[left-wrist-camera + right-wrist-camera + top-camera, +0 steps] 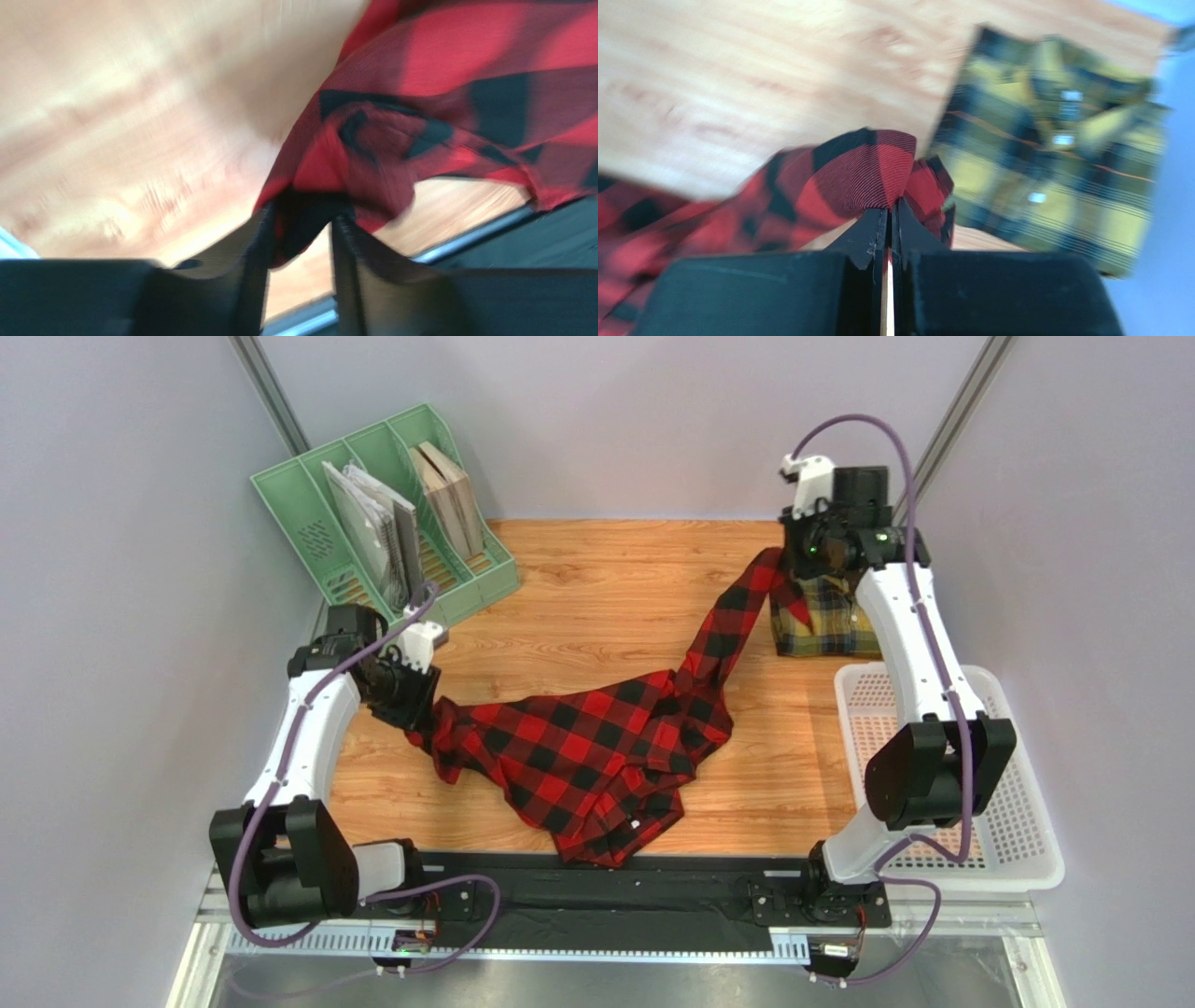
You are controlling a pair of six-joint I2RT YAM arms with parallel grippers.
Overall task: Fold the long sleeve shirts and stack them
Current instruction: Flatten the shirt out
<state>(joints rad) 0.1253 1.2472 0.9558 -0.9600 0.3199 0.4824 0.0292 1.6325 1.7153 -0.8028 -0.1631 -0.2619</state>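
Pinching the red-and-black shirt by its sleeve end, right claw is clamped tight on cloth; only its wrist view shows this, overhead hides the fingers; yellow-and-green shirt lies folded just right of that claw; left claw stands partly open, shirt edge in the gap; red-and-black shirt stretches between claws; white basket base-ward of right claw, at the worktop's edge.
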